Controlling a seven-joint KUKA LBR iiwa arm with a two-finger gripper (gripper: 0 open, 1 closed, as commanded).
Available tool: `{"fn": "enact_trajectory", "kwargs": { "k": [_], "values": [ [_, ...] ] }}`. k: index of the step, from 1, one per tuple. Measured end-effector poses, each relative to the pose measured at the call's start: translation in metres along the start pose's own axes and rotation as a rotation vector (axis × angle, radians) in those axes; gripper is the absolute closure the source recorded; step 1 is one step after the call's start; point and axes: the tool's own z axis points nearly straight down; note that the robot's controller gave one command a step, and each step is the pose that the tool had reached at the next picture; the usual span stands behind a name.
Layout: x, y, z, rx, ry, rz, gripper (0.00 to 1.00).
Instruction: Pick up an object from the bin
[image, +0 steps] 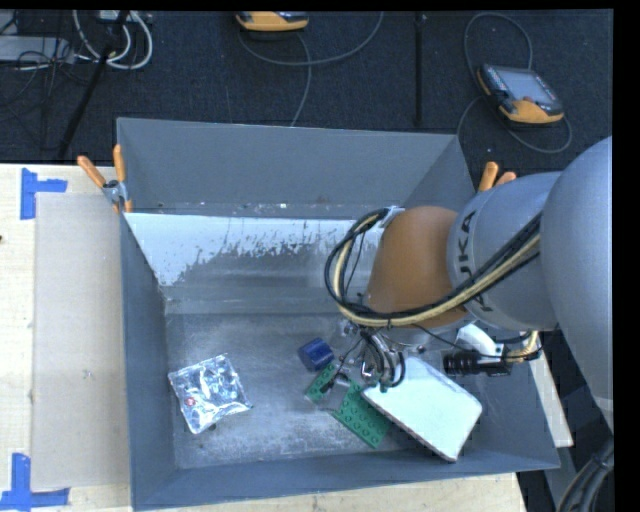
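My gripper (377, 367) hangs low in the right half of the bin, just above the floor. Directly under it lie a green studded plate (360, 415) and a smaller green piece (322, 384), both flat and overlapping. A white rectangular block (428, 408) rests against the plate's right side and touches the gripper's lower right. A small blue block (316, 353) sits just left of the gripper, apart from it.
A crinkled silver foil packet (208, 391) lies alone at the front left of the bin floor. The arm, with its orange cover and looped cables, covers the bin's right side and hides what is beneath it.
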Motion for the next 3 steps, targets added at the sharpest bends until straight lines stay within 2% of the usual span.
{"fn": "enact_trajectory", "kwargs": {
  "k": [1,2,3],
  "values": [
    [0.007,-0.013,-0.002,0.001,0.001,0.286,0.0],
    [0.019,-0.023,0.032,0.003,0.002,0.403,0.0],
    [0.048,-0.029,0.031,0.003,0.002,0.467,0.0]
  ]
}}
